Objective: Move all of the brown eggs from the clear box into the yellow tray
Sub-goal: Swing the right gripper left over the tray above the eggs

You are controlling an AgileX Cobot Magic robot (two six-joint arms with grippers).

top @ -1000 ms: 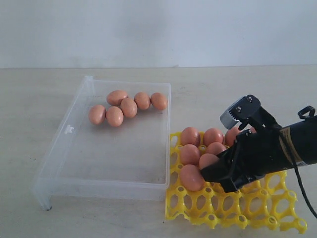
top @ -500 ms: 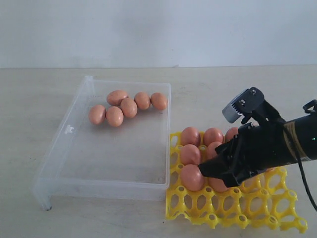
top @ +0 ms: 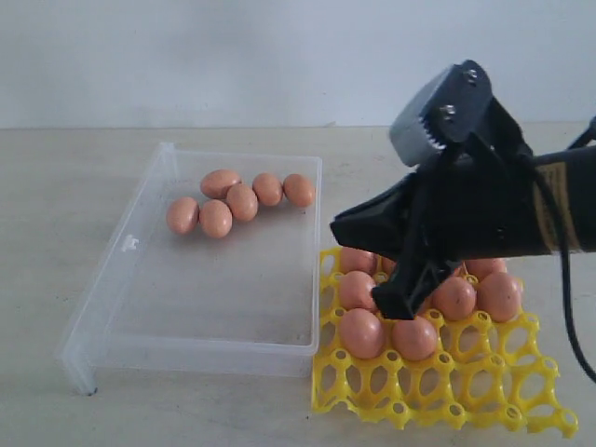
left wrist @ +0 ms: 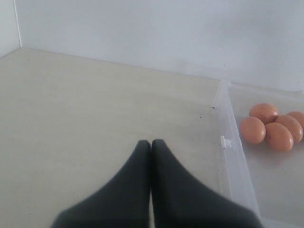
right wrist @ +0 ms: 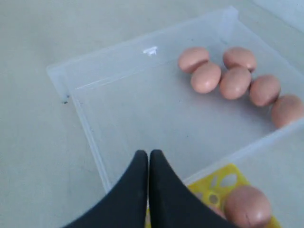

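Several brown eggs [top: 241, 202] lie clustered at the far end of the clear box [top: 119, 263]. Several more eggs [top: 361, 331] fill the far cups of the yellow tray [top: 447, 393], which stands against the box's right side. My right gripper [top: 341, 230] hovers shut and empty above the tray's far left corner, pointing at the box. In the right wrist view the gripper [right wrist: 148, 154] hangs over the box [right wrist: 71, 72], with the boxed eggs [right wrist: 235, 81] beyond and the tray [right wrist: 223, 183] below. My left gripper [left wrist: 150, 142] is shut and empty over bare table beside the box [left wrist: 228, 142].
A pale tabletop [top: 74, 177] runs back to a white wall [top: 279, 56]. The tray's near rows of cups [top: 484, 410] hold nothing. The box's latch tab [top: 131, 243] sits on its left wall.
The right gripper has lifted from the tray and moved left toward the box. An egg it held low over the tray now sits in a cup.
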